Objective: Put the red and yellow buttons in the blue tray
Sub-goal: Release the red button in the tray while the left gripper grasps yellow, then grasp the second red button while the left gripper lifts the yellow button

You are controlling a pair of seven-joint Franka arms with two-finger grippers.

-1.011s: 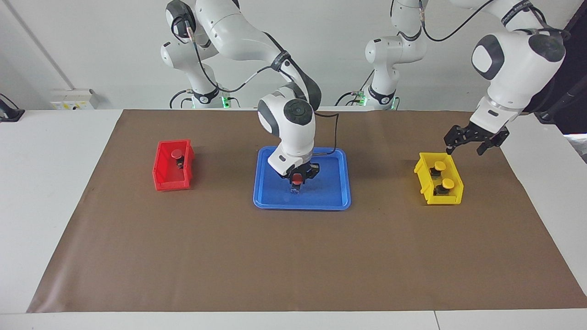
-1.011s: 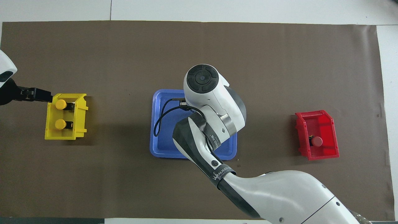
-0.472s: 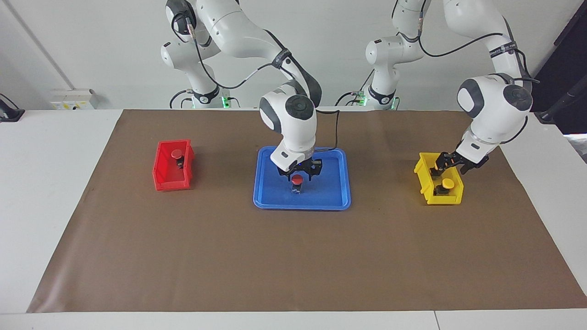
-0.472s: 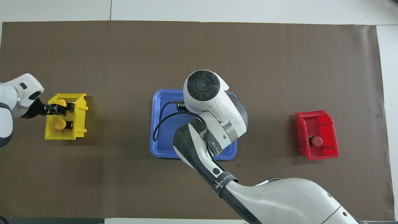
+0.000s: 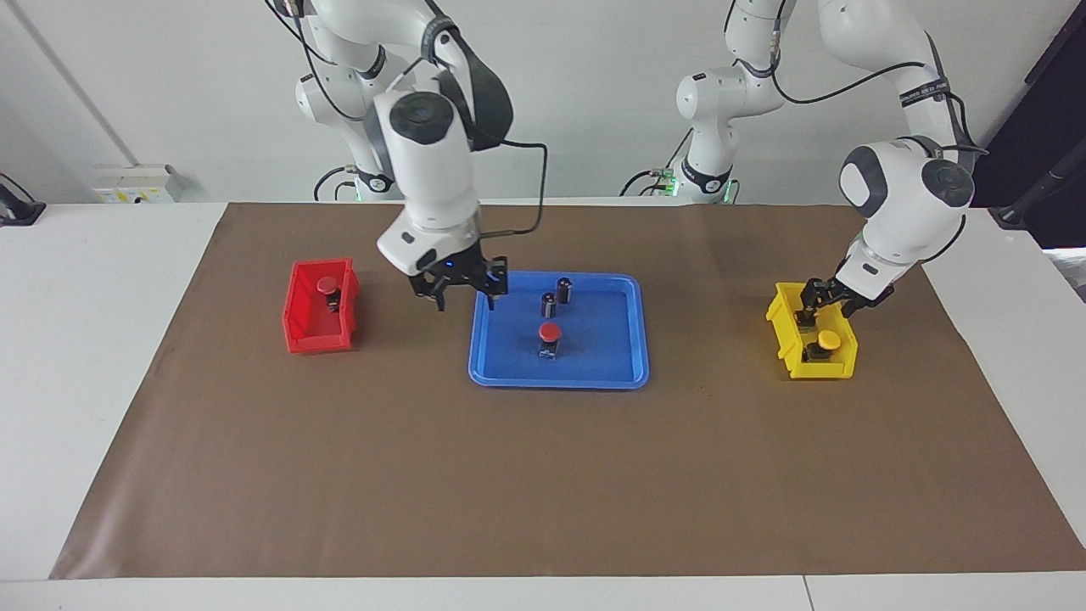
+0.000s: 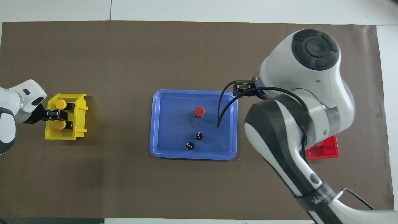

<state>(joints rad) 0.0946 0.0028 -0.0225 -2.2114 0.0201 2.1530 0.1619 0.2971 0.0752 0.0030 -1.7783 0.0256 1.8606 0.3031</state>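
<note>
We see one red button standing upright in the blue tray, just farther from the robots than two dark capless cylinders. The other red button sits in the red bin. The right gripper hangs over the mat between that bin and the tray, fingers spread and empty. The left gripper is down inside the yellow bin, seemingly straddling the yellow button nearer the robots, beside the farther yellow button; we cannot tell whether it grips yet.

We judge the main risk to lie in that bin: the two yellow buttons sit close, so a finger may catch the neighbour or the wall and drag the bin upward. A grip on the rounded cap could slip. The right gripper's cable hangs near the tray.
</note>
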